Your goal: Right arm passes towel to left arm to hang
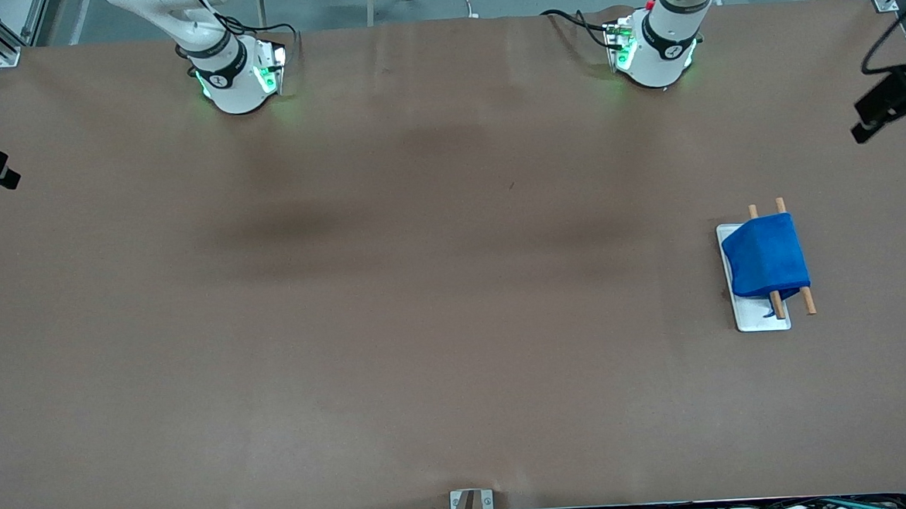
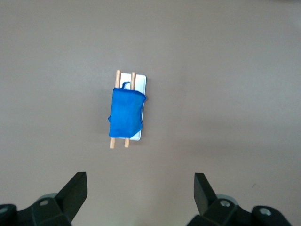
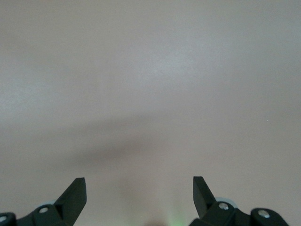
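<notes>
The worktop (image 1: 393, 304) is a broad brown sheet, bare across most of its span. Aluminium frame posts stand at its two corners nearest the arm bases, black grippers sit at both ends, and grey floor with cables shows past the edge where the bases stand.

The right arm (image 1: 210, 50) and the left arm (image 1: 670, 30) show only their green-lit bases, lower links and grippers in the front view; both are raised and neither reaches toward the work.

The rack (image 1: 757, 320), a white base plate carrying two wooden rods, stands toward the left arm's end of the worktop, nearer the front camera than the left arm's base. The towel (image 1: 765, 257) is draped over both rods, folded, with the rod ends protruding on each side.

The left claw (image 2: 141, 190) is released and empty, high over the worktop with the rack in its view. The right claw (image 3: 139, 190) is likewise released and empty, over bare surface.

Judgement: the hanging step appears complete. The pass is done; the remaining action is for both arms to hold clear of the rack.
</notes>
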Robot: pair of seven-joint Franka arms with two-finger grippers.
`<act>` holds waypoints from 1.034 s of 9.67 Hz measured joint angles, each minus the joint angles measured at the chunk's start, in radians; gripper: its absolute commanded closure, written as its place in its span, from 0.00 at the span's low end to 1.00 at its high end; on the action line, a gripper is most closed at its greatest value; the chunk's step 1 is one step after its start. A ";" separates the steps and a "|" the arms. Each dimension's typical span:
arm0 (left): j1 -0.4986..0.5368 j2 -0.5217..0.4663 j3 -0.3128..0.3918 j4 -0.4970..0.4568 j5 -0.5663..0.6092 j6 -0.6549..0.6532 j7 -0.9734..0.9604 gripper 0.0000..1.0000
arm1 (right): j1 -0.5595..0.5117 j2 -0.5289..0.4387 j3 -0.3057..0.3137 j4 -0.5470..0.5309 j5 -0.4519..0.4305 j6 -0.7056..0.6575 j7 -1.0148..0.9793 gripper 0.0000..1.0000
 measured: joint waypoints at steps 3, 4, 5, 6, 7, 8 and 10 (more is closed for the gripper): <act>-0.225 -0.047 0.231 -0.077 -0.038 -0.008 0.000 0.00 | 0.000 0.000 -0.002 0.000 0.000 0.000 0.000 0.00; -0.283 -0.054 0.308 -0.096 -0.059 0.003 0.005 0.00 | 0.000 0.000 -0.003 0.000 0.000 0.000 0.000 0.00; -0.326 -0.069 0.363 -0.122 -0.072 0.028 0.016 0.00 | 0.000 0.000 -0.003 0.000 0.000 0.000 -0.001 0.00; -0.359 -0.096 0.395 -0.168 -0.075 0.065 0.020 0.00 | 0.000 0.000 -0.003 0.000 0.000 0.000 -0.001 0.00; -0.391 -0.129 0.417 -0.220 -0.076 0.094 0.020 0.00 | 0.000 0.001 -0.004 0.000 0.000 0.005 -0.001 0.00; -0.413 -0.155 0.427 -0.256 -0.076 0.105 0.020 0.00 | 0.000 0.001 -0.005 0.000 0.000 0.022 -0.001 0.00; -0.430 -0.175 0.430 -0.282 -0.076 0.109 0.023 0.00 | -0.001 0.002 -0.005 0.000 0.000 0.038 -0.001 0.00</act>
